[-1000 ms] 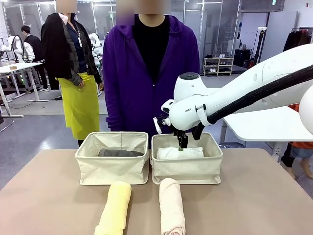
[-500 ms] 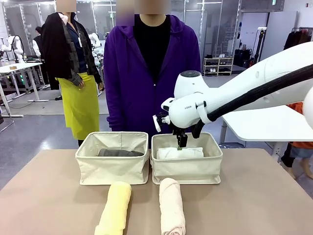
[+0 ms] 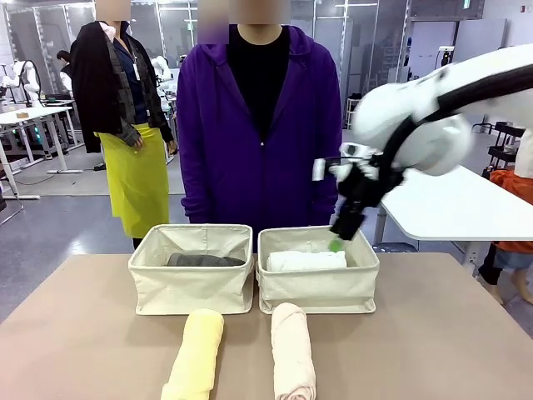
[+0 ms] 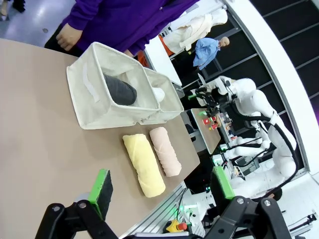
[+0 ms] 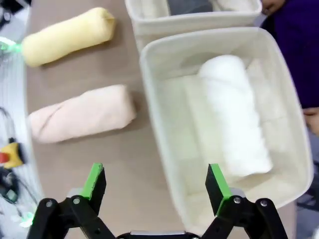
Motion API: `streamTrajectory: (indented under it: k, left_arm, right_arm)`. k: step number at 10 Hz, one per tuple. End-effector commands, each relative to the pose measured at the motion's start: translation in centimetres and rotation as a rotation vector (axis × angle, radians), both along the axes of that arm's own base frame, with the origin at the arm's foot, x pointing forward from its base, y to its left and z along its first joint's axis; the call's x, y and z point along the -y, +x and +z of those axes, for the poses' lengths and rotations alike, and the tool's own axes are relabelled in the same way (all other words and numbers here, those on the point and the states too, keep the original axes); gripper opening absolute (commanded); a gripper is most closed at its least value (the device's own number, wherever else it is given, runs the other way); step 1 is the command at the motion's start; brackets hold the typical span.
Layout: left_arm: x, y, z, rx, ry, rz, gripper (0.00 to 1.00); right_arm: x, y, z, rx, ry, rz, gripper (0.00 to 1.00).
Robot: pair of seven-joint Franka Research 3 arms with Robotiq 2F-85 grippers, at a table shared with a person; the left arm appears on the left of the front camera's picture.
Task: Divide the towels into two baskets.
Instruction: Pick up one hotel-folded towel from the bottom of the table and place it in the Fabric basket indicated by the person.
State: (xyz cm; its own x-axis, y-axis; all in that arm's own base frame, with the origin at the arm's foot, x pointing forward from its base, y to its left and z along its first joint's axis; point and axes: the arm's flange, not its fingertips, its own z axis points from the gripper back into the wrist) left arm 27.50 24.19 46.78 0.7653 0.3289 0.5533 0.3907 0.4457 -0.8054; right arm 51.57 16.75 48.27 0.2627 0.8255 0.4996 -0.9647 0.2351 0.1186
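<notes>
- Two baskets [image 3: 191,290] sit side by side on the worktop [image 3: 450,333], with a person [image 3: 258,133] behind. The dark grey towel [image 3: 204,260] lies in the left one, and the right end effector [image 3: 336,242] tilts above the right one's far corner.
- Left wrist: the left end effector [image 4: 162,185] gapes wide and empty over bare worktop.
- Right wrist: the jaws stand wide and empty. The white towel [image 5: 234,114] lies rolled in its basket, while the cream-beige towel [image 5: 82,119] and pale yellow towel [image 5: 67,35] lie outside.

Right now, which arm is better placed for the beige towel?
Probably right: the open right gripper hangs by the right basket, the beige towel just before it; the left gripper is farther off.
</notes>
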Motion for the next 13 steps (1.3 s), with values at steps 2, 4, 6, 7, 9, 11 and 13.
streamTrajectory:
  k: [2,4,6,7,9,11,13]
  left_arm:
    - [-0.1,-0.3,0.3,0.0,-0.014,-0.003,1.0]
    - [-0.1,-0.3,0.3,0.0,-0.014,-0.003,1.0]
    - [-0.1,-0.3,0.3,0.0,-0.014,-0.003,1.0]
    - [-0.1,-0.3,0.3,0.0,-0.014,-0.003,1.0]
    - [-0.1,-0.3,0.3,0.0,-0.014,-0.003,1.0]
    - [-0.1,-0.3,0.3,0.0,-0.014,-0.003,1.0]
    - [-0.1,-0.3,0.3,0.0,-0.014,-0.003,1.0]
  right_arm:
    - [11.3,-4.1,-2.4,-0.247,0.286,-0.148,1.0]
    - [18.6,-7.4,-4.9,-0.429,0.354,-0.228,1.0]
    - [25.3,-12.7,-7.6,-0.525,0.43,-0.398,1.0]
    - [27.7,-15.5,-8.6,-0.565,0.454,-0.475,1.0]
    - [31.4,-21.9,-10.3,-0.616,0.543,-0.623,1.0]
    - [32.7,-25.7,-12.4,-0.691,0.61,-0.697,1.0]
    - [32.3,-25.3,-14.1,-0.688,0.64,-0.661,1.0]
